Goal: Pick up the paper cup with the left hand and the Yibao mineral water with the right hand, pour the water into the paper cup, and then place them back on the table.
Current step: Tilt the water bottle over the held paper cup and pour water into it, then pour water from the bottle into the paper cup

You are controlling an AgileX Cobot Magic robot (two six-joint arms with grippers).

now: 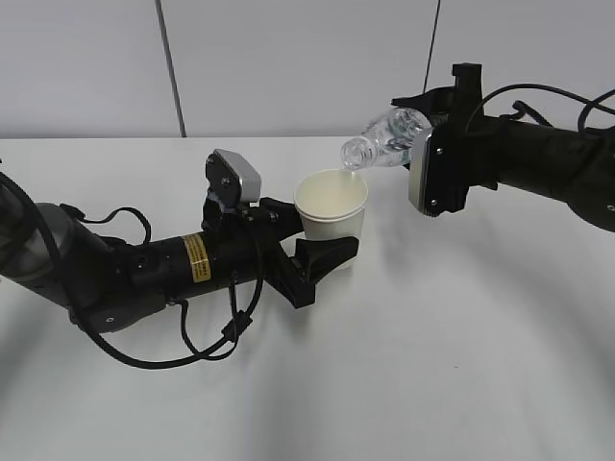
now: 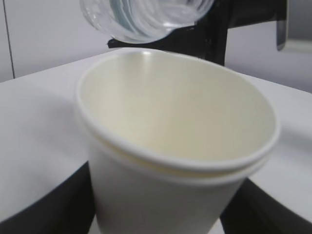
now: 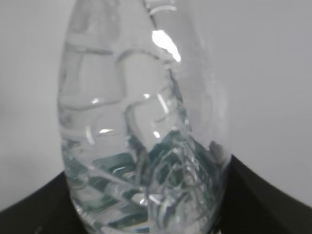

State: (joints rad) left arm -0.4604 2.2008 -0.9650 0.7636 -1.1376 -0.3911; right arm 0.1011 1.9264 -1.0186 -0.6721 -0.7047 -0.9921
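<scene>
The paper cup (image 1: 332,206) is cream-white and upright, held just above the table (image 1: 432,365). My left gripper (image 1: 317,252) is shut on its lower body. It fills the left wrist view (image 2: 175,141), black fingers (image 2: 39,209) at both sides. My right gripper (image 1: 423,144) is shut on the Yibao mineral water (image 1: 386,134), tipped mouth-down to the left, its open mouth over the cup's far rim. The bottle fills the right wrist view (image 3: 141,131); its shoulder shows above the cup in the left wrist view (image 2: 146,17). I cannot make out a stream of water.
A pale grey wall (image 1: 288,58) with a dark vertical seam (image 1: 171,67) stands behind the table. The left arm (image 1: 115,274) with its yellow sticker and loose black cables lies low over the left of the tabletop. The right arm (image 1: 548,163) reaches in from the right.
</scene>
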